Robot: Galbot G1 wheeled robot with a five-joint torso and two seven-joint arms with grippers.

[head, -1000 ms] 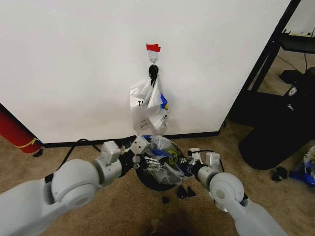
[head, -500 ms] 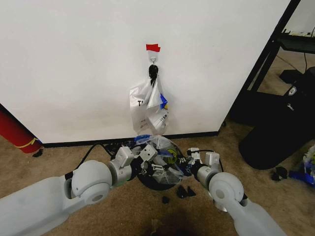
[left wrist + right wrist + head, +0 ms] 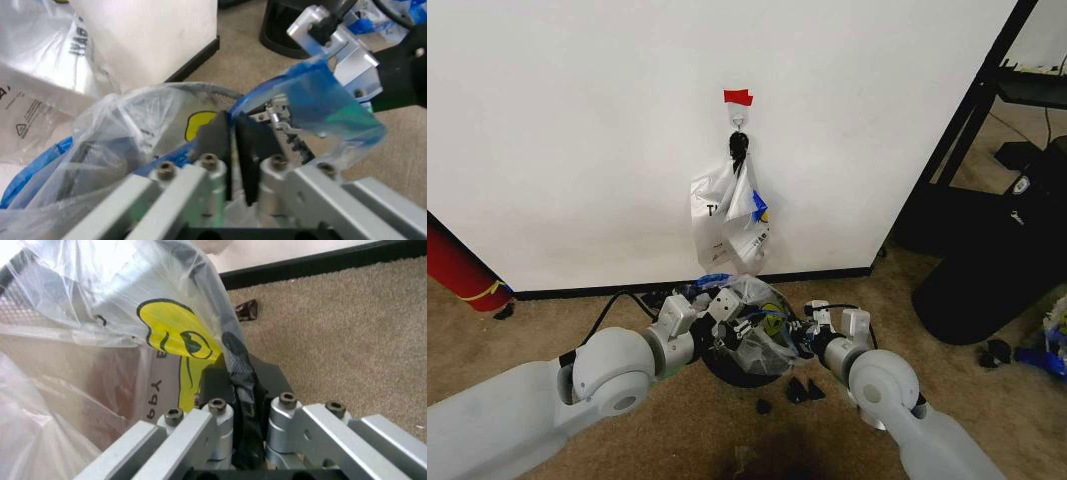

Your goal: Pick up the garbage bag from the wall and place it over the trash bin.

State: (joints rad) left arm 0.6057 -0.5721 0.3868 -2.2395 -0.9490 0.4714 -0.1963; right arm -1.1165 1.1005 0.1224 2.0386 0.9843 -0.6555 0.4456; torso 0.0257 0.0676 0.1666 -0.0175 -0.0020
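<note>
The garbage bag (image 3: 762,325) is draped over the trash bin (image 3: 727,368) on the carpet, at the foot of the wall (image 3: 577,130). The left pincer (image 3: 739,328), over the middle of the bin, is clenched on a fold of the bag's film. The right pincer (image 3: 801,343), at 3 o'clock, is clamped on the bag's opposite edge beside its yellow smiley print (image 3: 170,337).

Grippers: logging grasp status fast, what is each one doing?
Left gripper: shut on the garbage bag, over the trash bin.
Right gripper: shut on the same bag.
</note>
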